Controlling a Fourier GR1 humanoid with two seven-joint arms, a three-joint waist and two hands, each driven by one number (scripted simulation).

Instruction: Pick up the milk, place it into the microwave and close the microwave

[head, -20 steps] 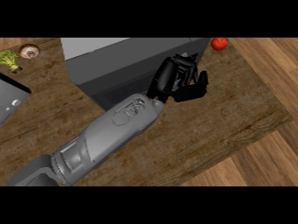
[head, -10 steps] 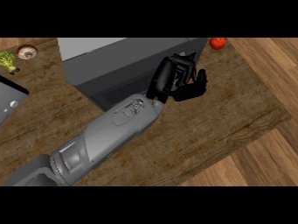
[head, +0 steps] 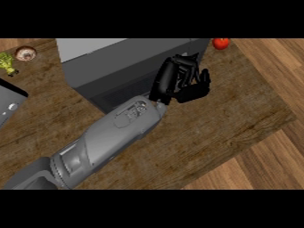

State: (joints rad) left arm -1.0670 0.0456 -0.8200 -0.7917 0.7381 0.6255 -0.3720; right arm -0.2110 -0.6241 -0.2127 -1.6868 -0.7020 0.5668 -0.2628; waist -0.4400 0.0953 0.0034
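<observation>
Your left hand [head: 182,82] is at the dark front of the microwave [head: 115,58], about 12 o'clock on the table [head: 233,129]. It is black against black, so you cannot tell whether it clasps anything. The milk is not visible, perhaps hidden by the hand or already inside. This looks like placing or closing, so move squarely. The casing is boxy, smooth grey; the table is coarse woodgrain.

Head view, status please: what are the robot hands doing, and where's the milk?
Left robot hand at the microwave front, right end. Right robot hand out of view. Milk not visible. Nothing seen blocking.
</observation>
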